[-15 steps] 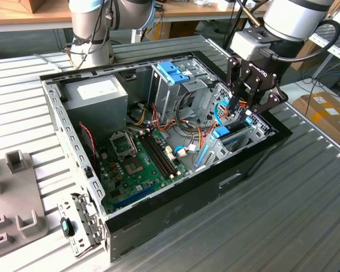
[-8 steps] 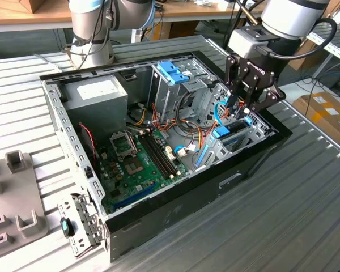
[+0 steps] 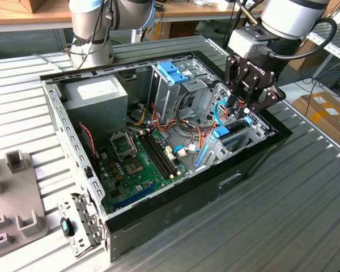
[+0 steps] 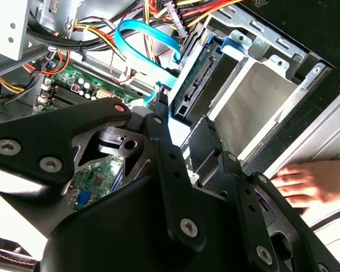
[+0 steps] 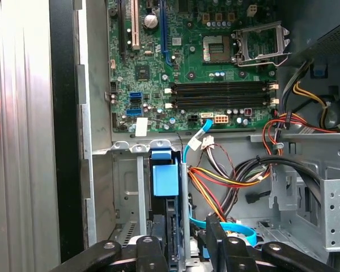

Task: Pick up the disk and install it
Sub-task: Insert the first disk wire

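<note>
The disk (image 3: 229,135) stands on edge in the drive bay at the end of the open computer case (image 3: 175,204) on the exterior view's right, its light-blue rails showing. My gripper (image 3: 242,110) hangs straight above it, reaching down into the bay. In the first wrist view the black fingers (image 5: 153,249) stand apart on either side of the disk (image 5: 174,221), with a gap and a blue cable between the disk and one finger. In the second wrist view the gripper (image 4: 192,133) sits just short of the disk's connector edge (image 4: 195,85). The gripper is open.
A person's hand (image 4: 306,181) is over the table beside the case. The case holds a green motherboard (image 3: 136,158), a grey power supply (image 3: 96,93), a blue-topped cage (image 3: 173,71) and loose cables (image 5: 226,181). Another arm's base (image 3: 90,34) stands behind.
</note>
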Robot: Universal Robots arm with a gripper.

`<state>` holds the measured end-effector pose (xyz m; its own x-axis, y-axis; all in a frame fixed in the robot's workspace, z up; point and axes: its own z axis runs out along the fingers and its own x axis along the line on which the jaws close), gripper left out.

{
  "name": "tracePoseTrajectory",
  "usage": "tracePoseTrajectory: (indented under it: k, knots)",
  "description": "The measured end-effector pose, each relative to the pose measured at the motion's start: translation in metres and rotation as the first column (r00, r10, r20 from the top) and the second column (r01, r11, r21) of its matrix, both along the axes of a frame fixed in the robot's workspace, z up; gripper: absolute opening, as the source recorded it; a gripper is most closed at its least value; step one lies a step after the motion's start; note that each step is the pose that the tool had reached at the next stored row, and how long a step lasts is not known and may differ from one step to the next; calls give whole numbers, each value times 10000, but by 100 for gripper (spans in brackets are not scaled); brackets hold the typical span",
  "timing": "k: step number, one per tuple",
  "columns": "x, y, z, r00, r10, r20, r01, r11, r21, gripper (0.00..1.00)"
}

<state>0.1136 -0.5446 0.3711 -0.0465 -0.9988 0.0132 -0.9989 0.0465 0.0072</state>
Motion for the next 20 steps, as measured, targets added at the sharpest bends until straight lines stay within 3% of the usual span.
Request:
tracePoseTrajectory:
  k: [5, 9, 20]
  knots:
    - [1, 39, 0, 10000, 1, 0, -1, 10000, -1, 43]
    - [29, 145, -3, 10000, -1, 0, 1, 10000, 0, 43]
    - [209, 166, -69, 10000, 1, 0, -1, 10000, -81, 43]
